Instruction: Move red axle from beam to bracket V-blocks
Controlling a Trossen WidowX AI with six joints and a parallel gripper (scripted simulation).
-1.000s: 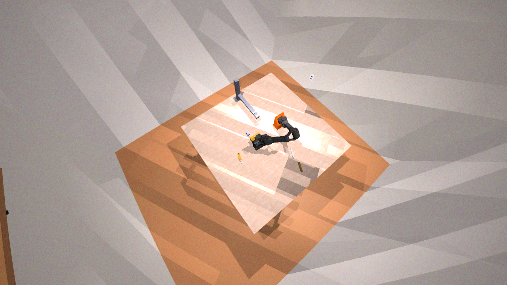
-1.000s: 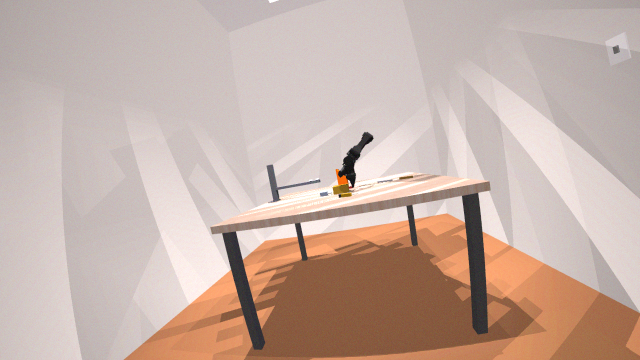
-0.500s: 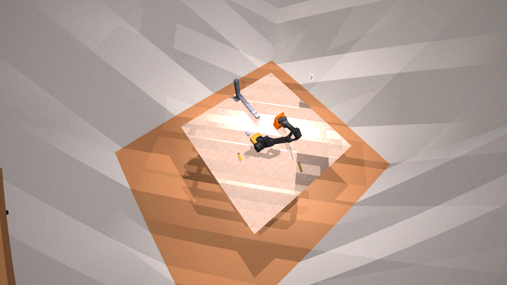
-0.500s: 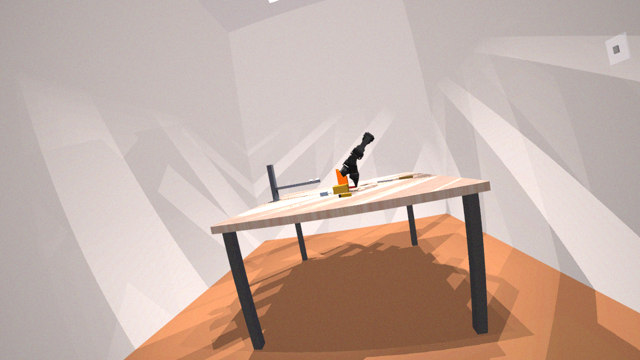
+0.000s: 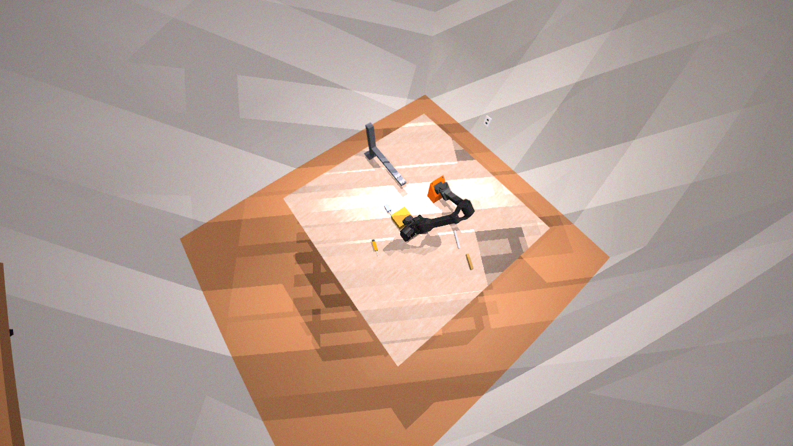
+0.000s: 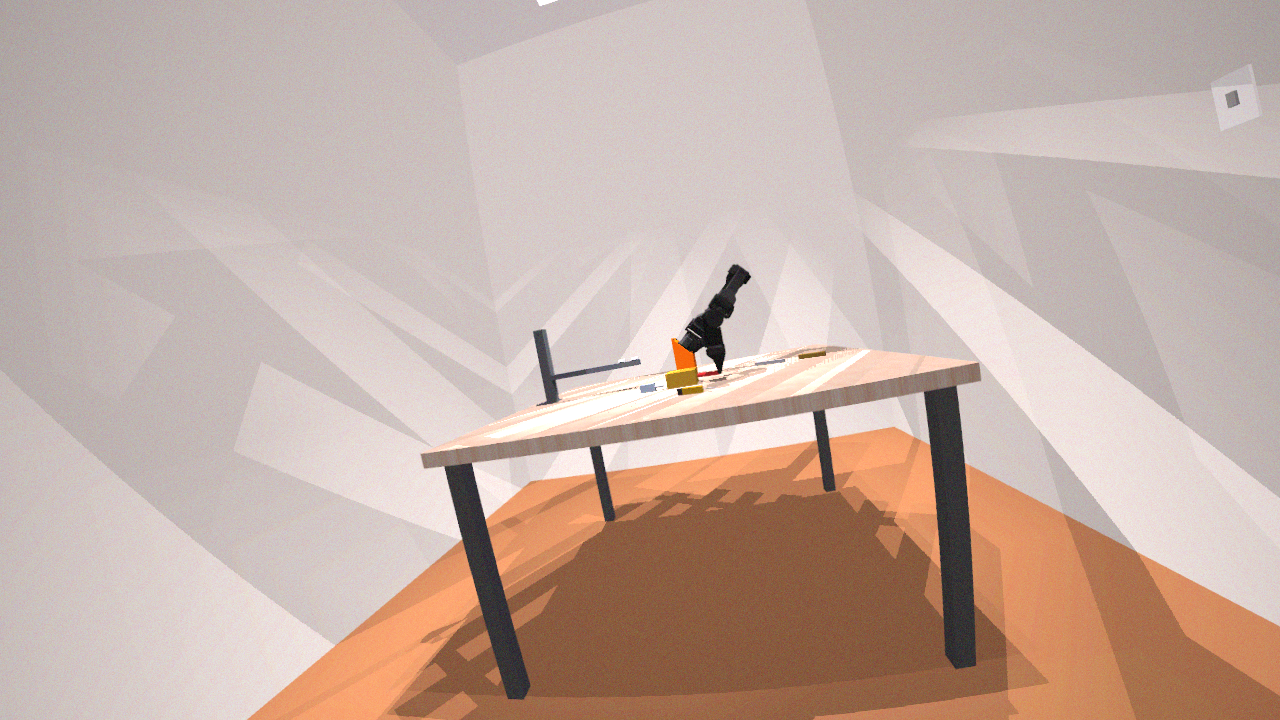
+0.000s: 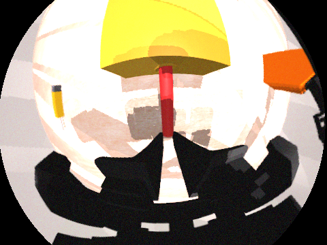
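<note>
The yellow beam (image 5: 399,217) (image 6: 681,378) (image 7: 163,32) is a block on the table. The red axle (image 6: 706,373) (image 7: 167,86) sticks far out of the hole in its side. In the wrist view its far end meets the hole; whether it is still inside I cannot tell. My gripper (image 6: 719,369) (image 7: 167,135) is shut on the axle's outer end, low over the table and apart from the beam. In the top view the arm hides the fingertips. The grey bracket has an upright post (image 5: 370,137) (image 6: 544,365) and a raised horizontal arm (image 5: 388,164) (image 6: 590,369), with small V-blocks (image 5: 401,181) near its free end.
A yellow-handled screwdriver (image 5: 375,244) (image 6: 691,390) (image 7: 58,103) lies beside the beam. A small grey-blue piece (image 5: 386,207) (image 6: 648,387) lies at its other side. A pale rod (image 5: 456,238) and a brass-coloured bar (image 5: 469,261) (image 6: 812,355) lie farther off. An orange plate (image 5: 435,189) (image 6: 682,354) (image 7: 286,69) stands at my arm's base.
</note>
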